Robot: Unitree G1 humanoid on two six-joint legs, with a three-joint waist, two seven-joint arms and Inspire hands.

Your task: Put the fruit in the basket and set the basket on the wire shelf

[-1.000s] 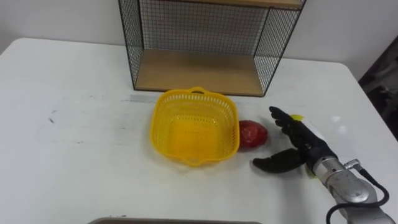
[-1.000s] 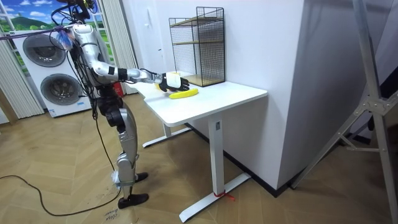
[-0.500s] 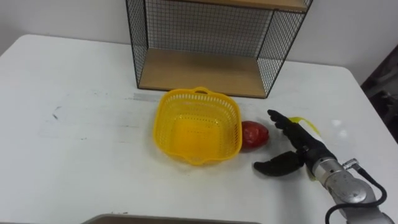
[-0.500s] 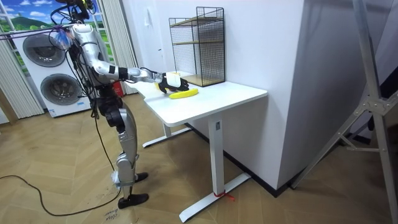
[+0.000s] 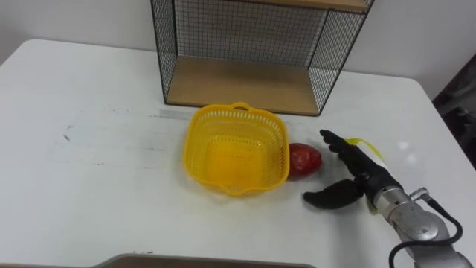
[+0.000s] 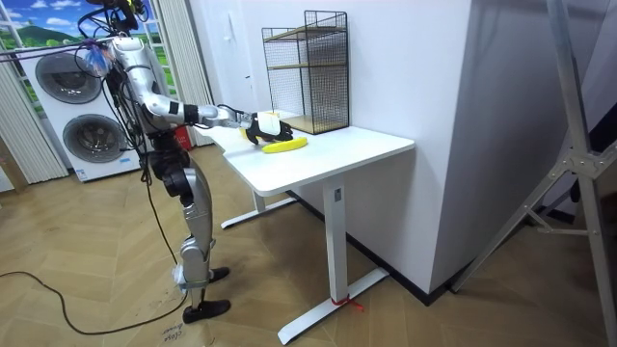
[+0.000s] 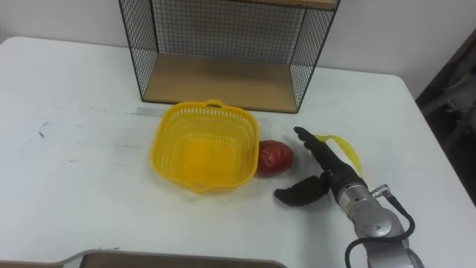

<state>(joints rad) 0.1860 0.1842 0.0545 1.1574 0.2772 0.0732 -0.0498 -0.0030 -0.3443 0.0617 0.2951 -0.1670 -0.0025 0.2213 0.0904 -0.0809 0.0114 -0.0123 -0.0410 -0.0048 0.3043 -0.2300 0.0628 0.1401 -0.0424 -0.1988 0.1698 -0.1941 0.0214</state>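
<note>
Right robot hand [image 5: 364,179] spread, thumb apart, empty; round red fruit [image 5: 303,160] just beside yellow perforated plastic basket [image 5: 236,113], toward white counter's [image 5: 111,186] right edge; curl low round fruit, don't nudge basket.

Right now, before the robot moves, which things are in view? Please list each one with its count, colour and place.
plastic mesh basket: one, yellow, empty, on the table in front of the shelf
round fruit: one, red, on the table beside the basket's right side
banana: one, yellow, on the table, partly behind the right hand
wire shelf with wooden boards: one, black, at the back of the table
table: one, white
washing machines: two, white, stacked, behind the robot
right hand: one, black, open, right of the round fruit
</note>
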